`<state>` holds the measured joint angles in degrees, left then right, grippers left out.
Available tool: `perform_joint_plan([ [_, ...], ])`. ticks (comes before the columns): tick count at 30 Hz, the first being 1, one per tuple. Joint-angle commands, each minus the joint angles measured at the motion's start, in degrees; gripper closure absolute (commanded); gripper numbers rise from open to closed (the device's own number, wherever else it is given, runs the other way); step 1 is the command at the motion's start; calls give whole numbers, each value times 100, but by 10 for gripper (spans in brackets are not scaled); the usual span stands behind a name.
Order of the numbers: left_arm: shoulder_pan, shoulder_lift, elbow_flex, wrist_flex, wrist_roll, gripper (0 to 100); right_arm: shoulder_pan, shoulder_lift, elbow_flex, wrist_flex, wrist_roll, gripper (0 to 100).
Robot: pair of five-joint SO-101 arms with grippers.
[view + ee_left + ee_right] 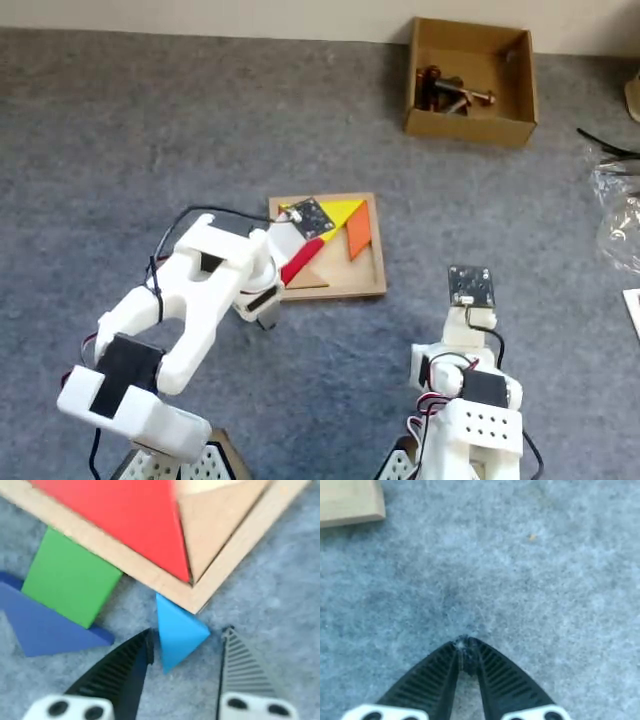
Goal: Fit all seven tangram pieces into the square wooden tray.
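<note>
The square wooden tray (378,285) lies mid-table, holding a red triangle (300,262), a yellow piece (342,211) and an orange piece (359,234). My left gripper (187,632) is open at the tray's near left corner (197,600), its fingers on either side of a small light-blue triangle (177,632) lying on the carpet. A green piece (70,577) rests against the tray's edge, beside a dark blue triangle (42,625). The red triangle (125,515) lies along the tray's left side. My right gripper (466,642) is shut on nothing, low over bare carpet to the right of the tray (350,502).
A cardboard box (470,80) with small hardware stands at the back right. Clear plastic and cables (615,195) lie at the right edge. Grey carpet covers the table. The right arm (468,395) sits near the front edge.
</note>
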<state>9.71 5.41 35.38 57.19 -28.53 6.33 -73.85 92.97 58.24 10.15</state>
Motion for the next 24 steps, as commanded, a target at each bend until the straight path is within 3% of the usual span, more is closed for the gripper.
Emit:
perform_joint_plan([
  [1,-48,48,-347,-88,26,822,224,-4,180,92,-9,993],
  [12,-57,48,-330,-79,26,824,224,-4,180,92,-9,993],
  [17,-57,48,-356,44,18,928,224,-4,180,92,-9,993],
  [24,-84,40,-356,290,26,934,224,-4,180,92,-9,993],
])
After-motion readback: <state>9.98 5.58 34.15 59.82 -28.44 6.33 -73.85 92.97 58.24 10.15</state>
